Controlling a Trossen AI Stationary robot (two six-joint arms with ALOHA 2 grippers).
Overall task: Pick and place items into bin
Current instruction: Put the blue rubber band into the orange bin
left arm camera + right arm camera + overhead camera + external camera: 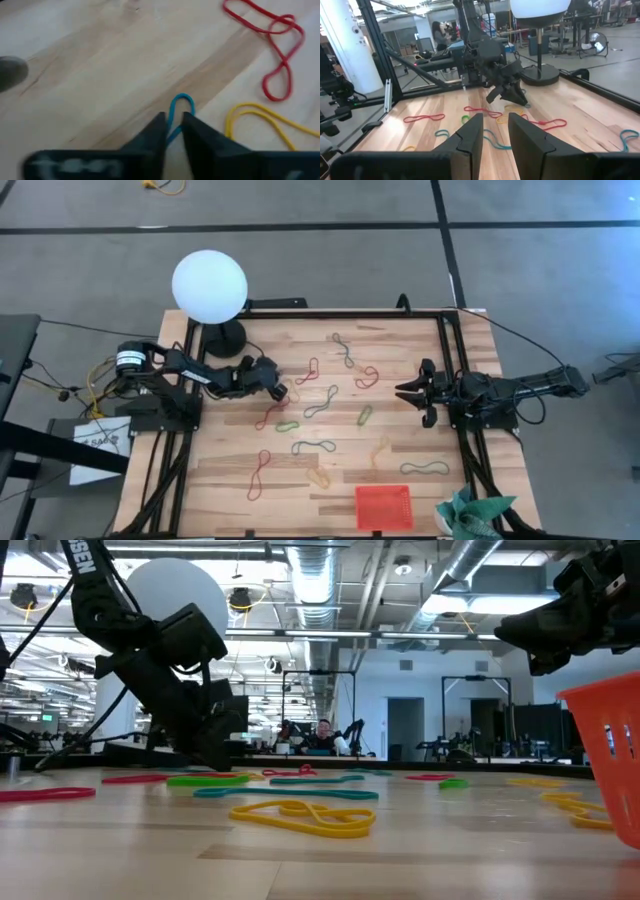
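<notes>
Several rubber-band items lie scattered flat on the wooden table [230,480], red, green, yellow and teal. My left gripper [282,392] is down at the table's left-middle, shut on a blue band [181,102]. Beside it lie a red band [277,50] and a yellow band [260,120]. My right gripper [410,392] waits above the table's right side, open, with nothing between its fingers [470,135]. The red-orange bin [383,507] stands on the table at the near edge, right of the middle. My left gripper pinches the blue band just behind its rounded end [175,120] between its two fingers. That end pokes out past the fingertips and lies on the wood. The fingers slant down at it from the table's left.
A lamp with a white globe [209,285] stands at the table's far left corner. A teal-leaved potted plant stands at the near right corner beside the bin. Black frame rails [455,360] run along the table's sides.
</notes>
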